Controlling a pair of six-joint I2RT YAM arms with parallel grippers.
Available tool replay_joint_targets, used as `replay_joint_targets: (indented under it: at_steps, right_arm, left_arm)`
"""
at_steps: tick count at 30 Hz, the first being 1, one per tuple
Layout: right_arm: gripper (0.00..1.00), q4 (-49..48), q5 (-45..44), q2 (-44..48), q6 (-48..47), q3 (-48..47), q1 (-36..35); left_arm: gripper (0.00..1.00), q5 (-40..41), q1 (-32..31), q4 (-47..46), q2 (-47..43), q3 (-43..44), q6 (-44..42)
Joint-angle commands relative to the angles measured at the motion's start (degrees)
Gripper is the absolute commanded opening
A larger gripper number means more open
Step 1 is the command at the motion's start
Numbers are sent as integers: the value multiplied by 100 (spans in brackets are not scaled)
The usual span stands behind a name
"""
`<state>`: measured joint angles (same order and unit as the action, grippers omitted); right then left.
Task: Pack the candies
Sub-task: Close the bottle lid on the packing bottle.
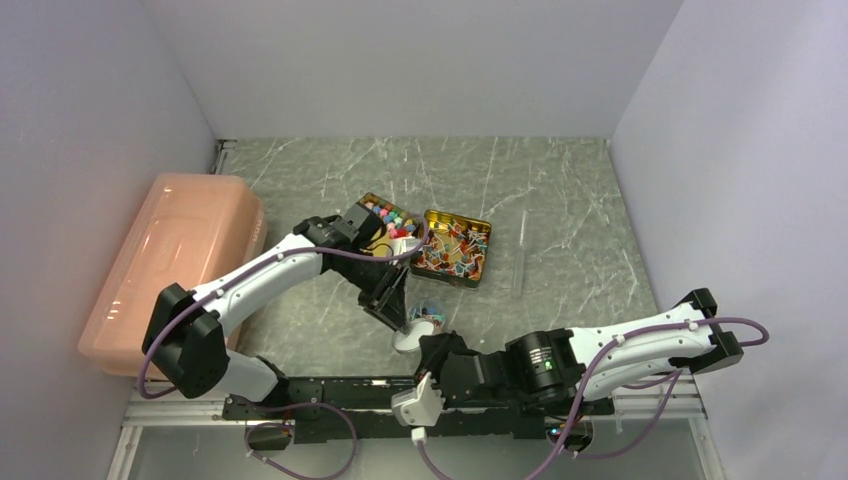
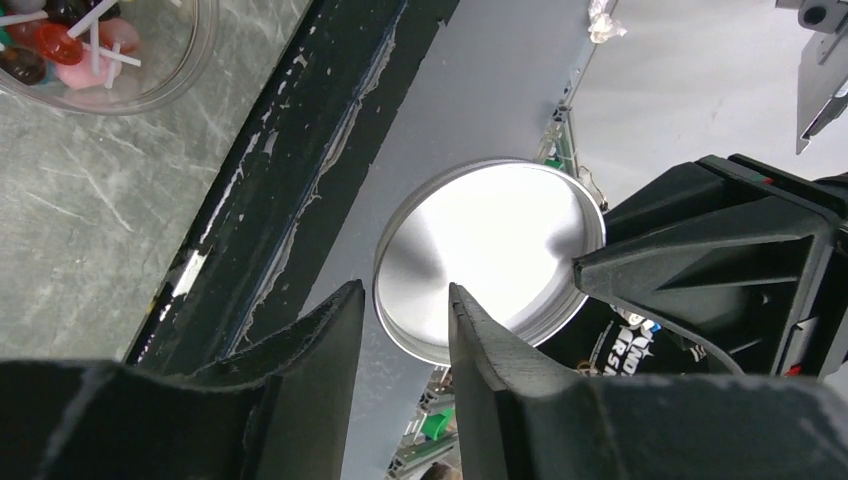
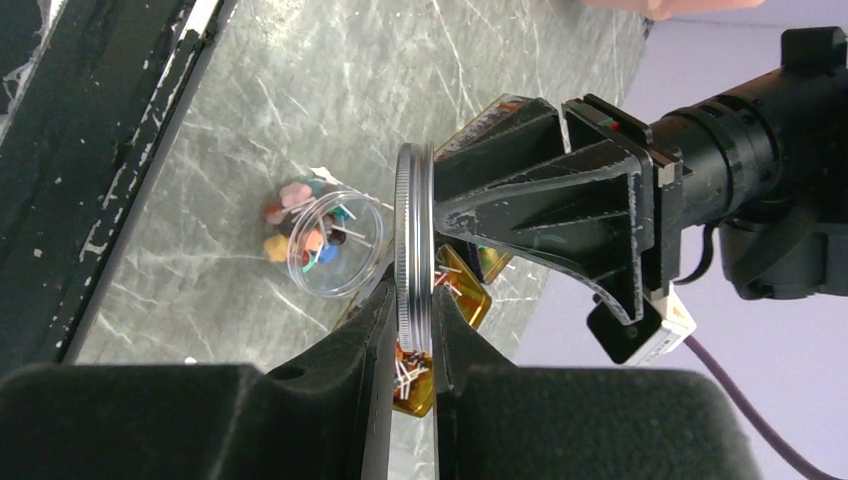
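Observation:
The candies show in three places: coloured lumps in a gold tin point(image 1: 388, 215), lollipops on white sticks in a second gold tin point(image 1: 455, 248), and a few inside a small clear jar point(image 3: 335, 243) standing open on the table. My right gripper point(image 3: 413, 292) is shut on the rim of the jar's round silver lid point(image 3: 413, 230) and holds it on edge above the table's near edge. My left gripper point(image 2: 405, 295) is open, its fingertips just short of the lid's flat face point(image 2: 490, 250), nothing pinched between them. The jar point(image 1: 428, 312) stands just beyond both grippers.
A large pink lidded box point(image 1: 175, 265) lies along the left wall. A thin clear rod point(image 1: 520, 255) rests right of the tins. The black base rail point(image 2: 270, 200) runs along the table's near edge below the grippers.

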<state>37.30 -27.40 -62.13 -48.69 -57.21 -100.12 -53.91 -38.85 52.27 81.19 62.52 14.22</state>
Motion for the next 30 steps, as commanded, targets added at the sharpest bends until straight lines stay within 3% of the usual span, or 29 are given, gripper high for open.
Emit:
replay_joint_targets:
  at_steps: [1, 8, 14, 24, 30]
  right_arm:
    - [7, 35, -25, 203, 366, -78, -17]
    - [7, -100, -12, 638, 975, 28, -26]
    - [6, -616, -96, 1284, 1972, 426, -23]
    - [6, -1649, -361, 1788, 3550, 887, 252]
    - [2, -2431, 591, 2066, 4636, 1245, 1414]
  left_arm:
    - [43, 79, -22, 155, -116, 429, -162]
    - [47, 1220, 496, 206, -365, 793, 105]
    - [49, 2163, 1127, -403, -1050, 609, 590]
    - [52, 1943, 1525, -1774, -2051, 32, 1036]
    - [54, 1858, 1573, -2362, -2429, -379, 1304]
